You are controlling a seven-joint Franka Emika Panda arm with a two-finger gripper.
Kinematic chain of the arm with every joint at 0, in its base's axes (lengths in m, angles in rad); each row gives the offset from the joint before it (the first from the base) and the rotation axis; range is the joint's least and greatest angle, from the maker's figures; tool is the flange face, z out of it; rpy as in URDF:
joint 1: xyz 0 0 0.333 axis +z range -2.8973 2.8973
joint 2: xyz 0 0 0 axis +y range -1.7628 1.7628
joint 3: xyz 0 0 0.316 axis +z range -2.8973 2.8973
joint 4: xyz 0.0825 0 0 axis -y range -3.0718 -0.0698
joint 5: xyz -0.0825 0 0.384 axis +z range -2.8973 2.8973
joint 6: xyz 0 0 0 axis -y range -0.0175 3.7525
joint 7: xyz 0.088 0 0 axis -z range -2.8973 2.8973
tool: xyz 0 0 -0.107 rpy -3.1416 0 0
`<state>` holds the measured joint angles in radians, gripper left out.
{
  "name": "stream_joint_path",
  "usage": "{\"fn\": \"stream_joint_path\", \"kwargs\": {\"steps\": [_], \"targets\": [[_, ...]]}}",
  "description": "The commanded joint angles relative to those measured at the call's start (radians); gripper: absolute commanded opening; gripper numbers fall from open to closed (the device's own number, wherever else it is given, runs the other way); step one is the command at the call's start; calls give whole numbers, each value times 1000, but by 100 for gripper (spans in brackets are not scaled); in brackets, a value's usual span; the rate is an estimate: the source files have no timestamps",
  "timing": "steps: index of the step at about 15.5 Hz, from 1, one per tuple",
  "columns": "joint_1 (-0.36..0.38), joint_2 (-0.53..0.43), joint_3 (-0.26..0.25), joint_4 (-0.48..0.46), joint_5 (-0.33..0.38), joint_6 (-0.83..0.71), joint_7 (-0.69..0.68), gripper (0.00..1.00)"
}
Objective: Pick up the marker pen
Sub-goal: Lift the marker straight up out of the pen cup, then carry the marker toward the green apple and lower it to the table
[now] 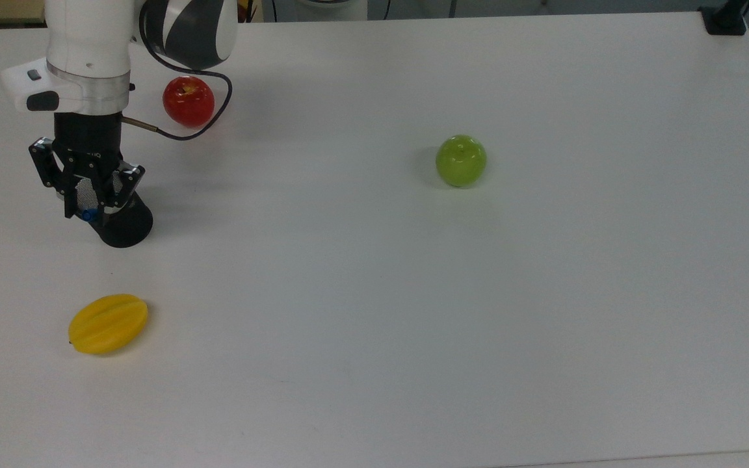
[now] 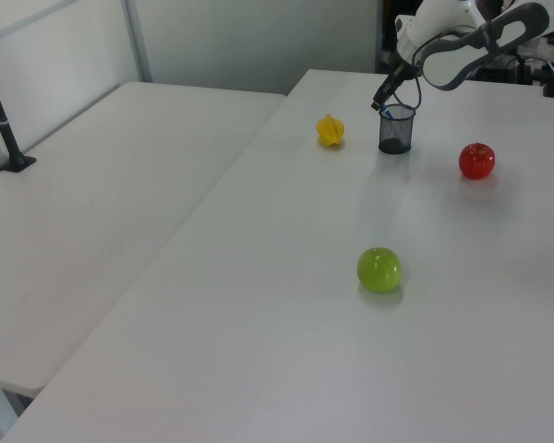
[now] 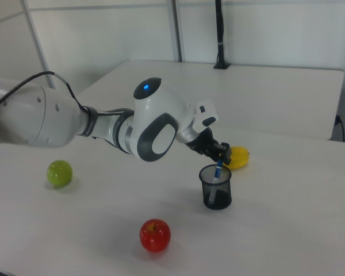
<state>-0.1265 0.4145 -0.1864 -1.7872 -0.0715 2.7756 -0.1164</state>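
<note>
The counter [image 1: 413,325] carries everything. The arm [image 3: 103,126] reaches down over the mesh cup [image 1: 124,224], which stands directly under the gripper [image 1: 91,211]. In the top view the red apple [image 1: 188,101] lies above and right of the gripper, the green apple [image 1: 461,160] well apart to its right, and the yellow fruit [image 1: 108,323] below it. The gripper is closing on the blue top of the pen [image 3: 217,175], which stands tilted in the cup, its lower part inside.
</note>
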Motion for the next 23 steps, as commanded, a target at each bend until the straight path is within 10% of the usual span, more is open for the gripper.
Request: {"fn": "stream_joint_path", "kwargs": {"steps": [1,23], "targets": [[2,1,-4,-15,-11,33,-13,10],[56,-273,47,63,128,-166,90,0]]}}
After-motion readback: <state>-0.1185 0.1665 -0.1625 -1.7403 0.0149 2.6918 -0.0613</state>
